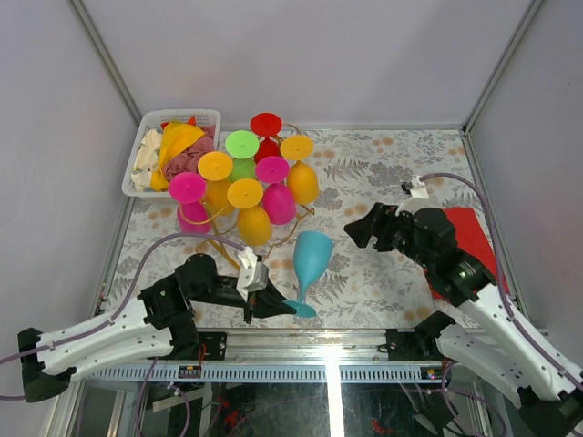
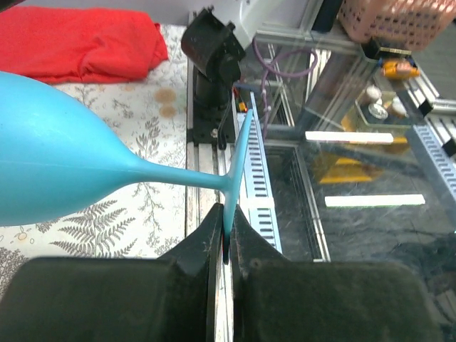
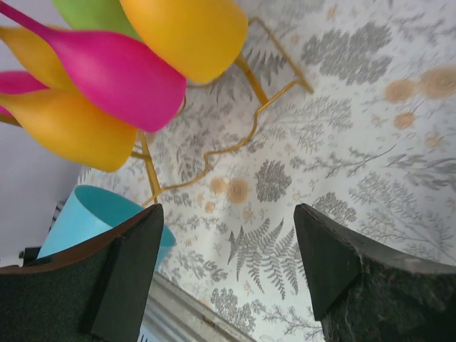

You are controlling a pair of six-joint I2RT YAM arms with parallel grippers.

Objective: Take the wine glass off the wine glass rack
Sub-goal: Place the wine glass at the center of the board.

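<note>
A light blue wine glass (image 1: pixel 311 258) is off the rack, tilted over the near middle of the table with its bowl pointing away. My left gripper (image 1: pixel 280 307) is shut on the rim of its foot; in the left wrist view the foot (image 2: pixel 239 160) stands edge-on, pinched at the gripper (image 2: pixel 226 239), and the bowl (image 2: pixel 50 164) fills the left. The gold wire rack (image 1: pixel 225 248) behind holds several pink, orange, green and red glasses (image 1: pixel 246 193). My right gripper (image 1: pixel 358 229) hangs open to the right of the blue glass, nothing between its fingers (image 3: pixel 135 263).
A white basket (image 1: pixel 208 116) of cloths stands at the back left. A red cloth (image 1: pixel 474 232) lies at the right, under the right arm. Through the right wrist view the rack's wire (image 3: pixel 214 153) and hanging pink glass (image 3: pixel 114 75) are close by. The table's metal front rail (image 1: pixel 364 339) runs below.
</note>
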